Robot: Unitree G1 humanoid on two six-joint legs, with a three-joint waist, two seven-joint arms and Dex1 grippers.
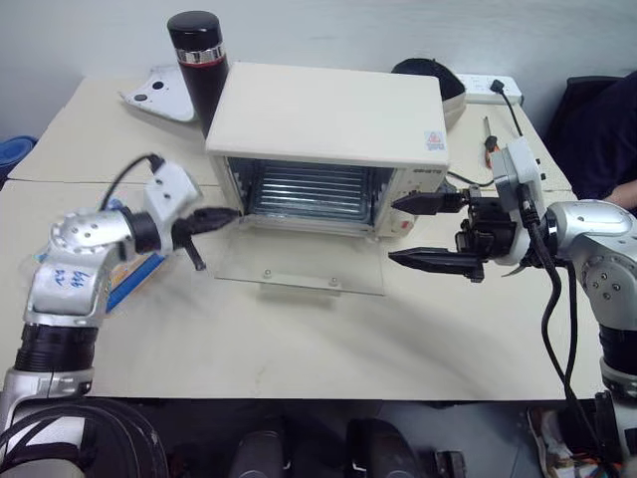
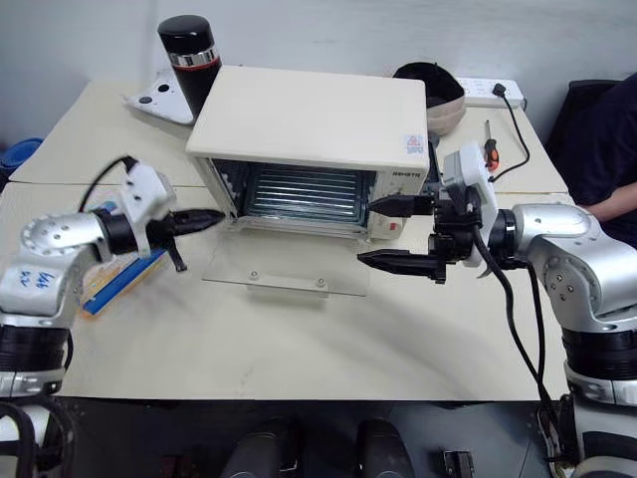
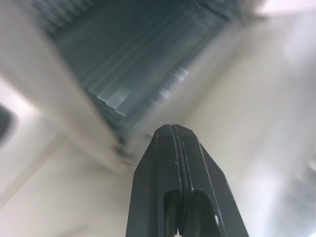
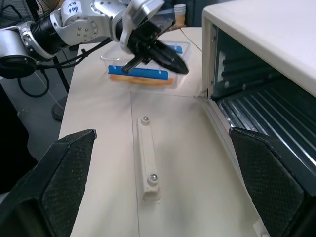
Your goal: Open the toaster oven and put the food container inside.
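Behind the pressed-together left gripper point(image 1: 231, 215), food container point(image 4: 145, 74) on table, right gripper point(image 1: 423, 231) spread.

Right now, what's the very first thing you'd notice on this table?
The cream toaster oven in the middle, its glass door folded flat onto the table. The right gripper hangs wide open beside its knobs. The shut left gripper points at the oven's left corner, and the food container lies behind that arm.

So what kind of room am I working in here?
Probably a lab or office test bench, not a kitchen: cream-white toaster oven on a plain beige table, white power strip behind, standing fan nearby.
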